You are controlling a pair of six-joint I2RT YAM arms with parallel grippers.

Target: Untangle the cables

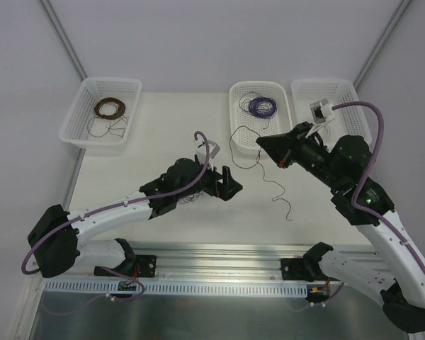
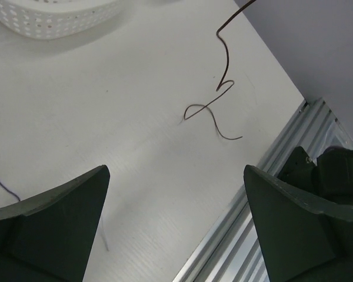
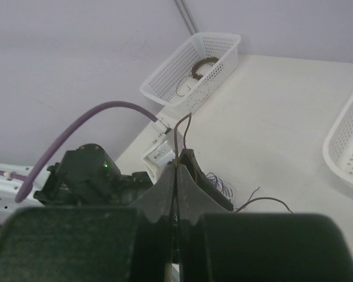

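Of the cables, a thin dark brown strand (image 1: 263, 175) trails in squiggles from my right gripper (image 1: 262, 142) down across the table toward the near edge. That gripper is shut on its upper end, and the brown strand (image 3: 176, 134) loops up out of the closed fingertips (image 3: 177, 163). A small tuft of purple wire (image 1: 191, 200) lies under my left arm and shows as the purple wire (image 3: 221, 184) beside the left finger. My left gripper (image 1: 230, 183) hovers just left of the brown strand, wide open and holding nothing. From the left wrist, the brown strand (image 2: 215, 108) lies ahead of the open left gripper (image 2: 175, 170).
Three white baskets stand along the back: the left basket (image 1: 74, 120) holds a brown coil, the middle basket (image 1: 235, 113) a purple coil, the right basket (image 1: 343, 88) a white item. An aluminium rail (image 1: 219, 255) runs along the near table edge.
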